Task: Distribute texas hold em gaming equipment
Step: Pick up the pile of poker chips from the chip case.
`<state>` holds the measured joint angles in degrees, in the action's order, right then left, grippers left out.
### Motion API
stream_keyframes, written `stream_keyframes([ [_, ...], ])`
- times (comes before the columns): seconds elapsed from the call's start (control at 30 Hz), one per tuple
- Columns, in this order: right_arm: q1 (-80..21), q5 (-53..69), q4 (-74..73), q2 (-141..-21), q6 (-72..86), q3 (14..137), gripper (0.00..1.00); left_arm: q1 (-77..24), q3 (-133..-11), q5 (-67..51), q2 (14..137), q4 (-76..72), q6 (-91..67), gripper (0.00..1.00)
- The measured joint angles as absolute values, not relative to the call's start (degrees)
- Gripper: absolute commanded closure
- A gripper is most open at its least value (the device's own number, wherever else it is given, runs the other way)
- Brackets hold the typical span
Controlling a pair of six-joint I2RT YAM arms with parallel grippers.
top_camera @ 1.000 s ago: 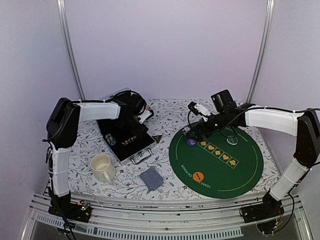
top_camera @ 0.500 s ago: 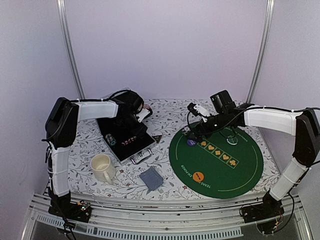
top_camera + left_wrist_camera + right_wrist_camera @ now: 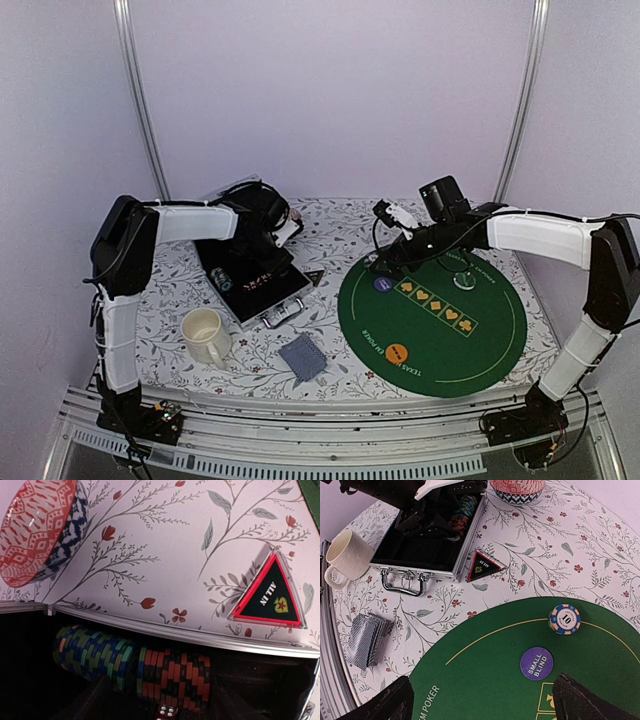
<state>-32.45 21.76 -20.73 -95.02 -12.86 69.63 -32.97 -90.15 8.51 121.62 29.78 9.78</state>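
My left gripper (image 3: 268, 232) reaches into the open black case (image 3: 250, 285). Its wrist view shows a green-blue row of poker chips (image 3: 92, 655), a red-black row (image 3: 177, 672) and a red die (image 3: 166, 712); its dark fingers stand apart on either side of them. The black-red triangle marker (image 3: 270, 597) lies just outside the case. My right gripper (image 3: 487, 705) is wide open and empty above the green mat's (image 3: 485, 655) far-left edge. A blue-striped "10" chip stack (image 3: 564, 618) and the purple small-blind disc (image 3: 536, 663) lie on the mat. The orange disc (image 3: 397, 353), the clear disc (image 3: 463, 281) and the grey-blue cards (image 3: 302, 357) also show.
A cream mug (image 3: 205, 333) stands left of the cards, in front of the case. A pink striped bowl (image 3: 37, 527) sits behind the case. The case has a metal handle (image 3: 402, 581) at its front edge.
My right gripper has stayed almost still above the mat's edge. My left gripper has shifted a little over the case.
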Motion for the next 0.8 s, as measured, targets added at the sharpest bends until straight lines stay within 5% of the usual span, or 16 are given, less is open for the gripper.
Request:
stream_keyframes([
  [0.8,-32.45,22.94,-23.20,-96.99,-12.86,70.91,0.01,-34.44,-87.46,6.85,120.44,27.09,11.27,0.40],
])
